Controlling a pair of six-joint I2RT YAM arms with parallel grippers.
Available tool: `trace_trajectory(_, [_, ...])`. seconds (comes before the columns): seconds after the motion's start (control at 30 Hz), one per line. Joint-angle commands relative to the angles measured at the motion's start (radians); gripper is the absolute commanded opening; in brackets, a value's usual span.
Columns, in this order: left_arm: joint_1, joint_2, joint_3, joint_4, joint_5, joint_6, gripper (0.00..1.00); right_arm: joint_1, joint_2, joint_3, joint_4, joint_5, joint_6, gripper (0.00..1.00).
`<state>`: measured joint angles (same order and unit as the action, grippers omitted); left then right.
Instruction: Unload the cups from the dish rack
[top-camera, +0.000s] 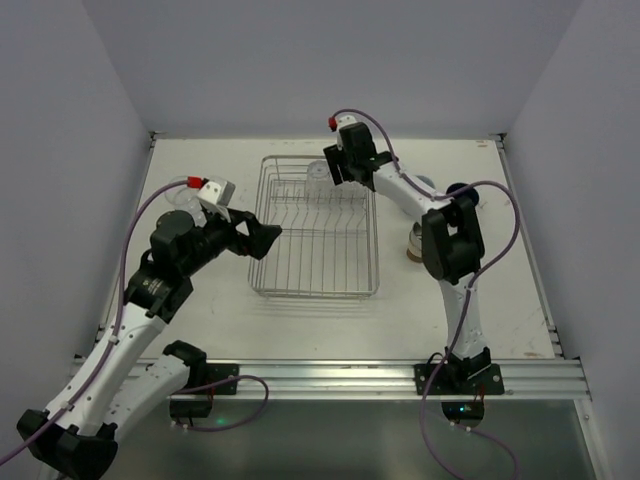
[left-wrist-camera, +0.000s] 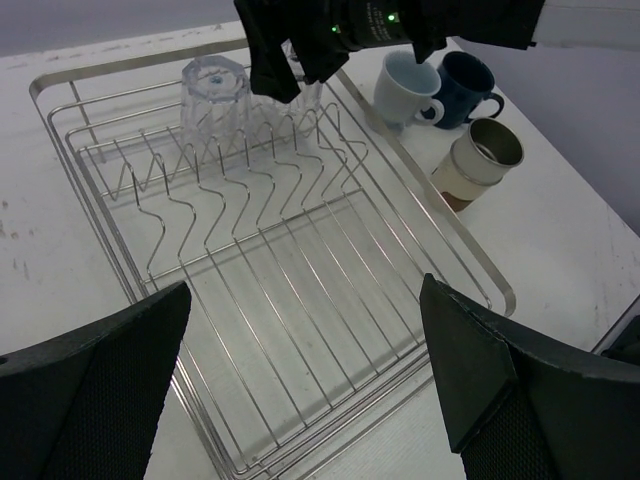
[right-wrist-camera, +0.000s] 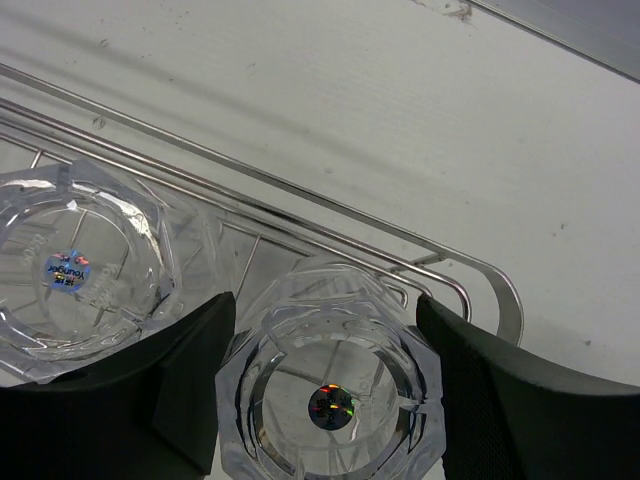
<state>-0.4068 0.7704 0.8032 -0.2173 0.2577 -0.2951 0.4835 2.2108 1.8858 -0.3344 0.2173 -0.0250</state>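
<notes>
On white table (top-camera: 200, 320), centre: wire rack (top-camera: 315, 293), long sides running away from arm bases. At far end of rack: two clear ribbed tumblers, upside down on the prongs, side by side, very close; whether touching, cannot tell. Over that end: right gripper (top-camera: 338, 172), slanting about midway between level and straight down, fingers (right-wrist-camera: 510, 400) spread on either side of one tumbler (right-wrist-camera: 330, 400), black pads right at its wall in right wrist view; pressing it or just beside it, cannot tell. Shiny round sticker on its upturned base. Just to its left in same view, outside the fingers: other tumbler (right-wrist-camera: 75, 275), blue sticker on base. In left wrist view, other tumbler in plain sight near far corner of rack, flanked one mostly hidden behind right gripper. At left long side of rack, about midway along: left gripper (top-camera: 265, 240), raised above the wires, aimed across rack, fingers (left-wrist-camera: 100, 400) spread wide, holding nothing. On table past right side of rack, outside it: pale blue cup (left-wrist-camera: 405, 88) and dark blue mug (left-wrist-camera: 468, 85), upright, just beside each other, handles showing. Near them, closer to arm bases: beige and brown cup (left-wrist-camera: 482, 160), upright, apart from rack, partly hidden by right arm in top view.
</notes>
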Motion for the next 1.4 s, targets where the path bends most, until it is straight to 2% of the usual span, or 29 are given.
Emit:
trace_trajectory(0.0, [0.01, 0.009, 0.004, 0.036, 0.017, 0.007, 1.0, -0.002, -0.209, -0.045, 0.175, -0.002, 0.017, 0.25])
trace_trajectory(0.13, [0.01, 0.033, 0.005, 0.052, 0.057, -0.015, 1.0, -0.003, -0.337, -0.131, 0.264, -0.024, 0.068, 0.24])
trace_trajectory(0.33, [0.01, 0.062, 0.007, 0.09, 0.112, -0.062, 0.98, -0.002, -0.396, -0.179, 0.288, -0.094, 0.12, 0.24])
trace_trajectory(0.57, [0.01, 0.072, -0.005, 0.098, 0.094, -0.105, 0.98, -0.017, -0.35, -0.24, 0.324, -0.127, 0.138, 0.23])
trace_trajectory(0.77, [0.008, 0.113, -0.048, 0.168, 0.109, -0.177, 0.97, -0.02, -0.244, -0.185, 0.324, -0.128, 0.111, 0.21])
trace_trajectory(0.93, [0.006, 0.153, -0.102, 0.257, 0.118, -0.214, 0.96, 0.0, -0.168, -0.154, 0.328, -0.047, -0.013, 0.19])
trace_trajectory(1.0, [0.006, 0.167, -0.119, 0.275, 0.115, -0.223, 0.96, 0.003, -0.158, -0.134, 0.316, -0.033, -0.012, 0.18])
trace_trajectory(1.23, [0.003, 0.204, -0.092, 0.344, 0.144, -0.263, 0.94, 0.001, -0.31, -0.172, 0.346, -0.091, 0.109, 0.17])
trace_trajectory(1.37, [-0.001, 0.214, -0.09, 0.386, 0.178, -0.297, 0.9, 0.0, -0.446, -0.285, 0.383, -0.098, 0.169, 0.17])
